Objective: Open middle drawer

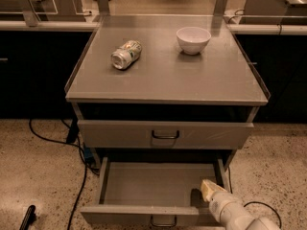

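The middle drawer (158, 183) is pulled far out at the bottom of the camera view. It shows a plain grey shallow tray with nothing in it, and its dark pull handle (163, 221) is at the frame's lower edge. My gripper (209, 189), cream-tipped on a white arm, comes in from the lower right. It sits at the tray's right front corner, just inside the front panel.
The upper drawer front (165, 134) with a dark handle sits above, nearly shut. On the cabinet top (168, 80) a crushed can (126, 54) lies on its side and a white bowl (193, 39) stands upright. Black cables (76, 152) lie on the floor at left.
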Robot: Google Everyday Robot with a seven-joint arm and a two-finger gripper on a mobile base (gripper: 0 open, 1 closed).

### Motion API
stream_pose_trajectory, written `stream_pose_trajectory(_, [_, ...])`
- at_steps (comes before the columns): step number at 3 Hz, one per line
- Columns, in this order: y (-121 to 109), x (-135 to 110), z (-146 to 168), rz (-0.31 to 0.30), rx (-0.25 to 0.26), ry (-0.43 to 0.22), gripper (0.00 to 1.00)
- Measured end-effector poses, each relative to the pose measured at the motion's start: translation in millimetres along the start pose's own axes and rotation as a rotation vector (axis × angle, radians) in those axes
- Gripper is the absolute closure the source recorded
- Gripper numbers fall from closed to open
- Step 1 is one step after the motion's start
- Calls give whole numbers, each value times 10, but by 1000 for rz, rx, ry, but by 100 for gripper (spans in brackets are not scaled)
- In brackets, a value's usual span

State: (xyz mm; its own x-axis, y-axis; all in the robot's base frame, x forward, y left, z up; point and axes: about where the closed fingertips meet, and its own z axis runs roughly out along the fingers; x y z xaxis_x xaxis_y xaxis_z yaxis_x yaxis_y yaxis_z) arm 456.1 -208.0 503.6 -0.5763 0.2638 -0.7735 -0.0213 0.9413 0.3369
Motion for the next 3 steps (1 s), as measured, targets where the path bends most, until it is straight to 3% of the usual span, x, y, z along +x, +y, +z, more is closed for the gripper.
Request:
stream_pose_trajectory(2, [0, 0, 0, 0, 0, 0, 11])
stream_pose_trajectory(3, [1, 0, 0, 0, 0, 0, 0])
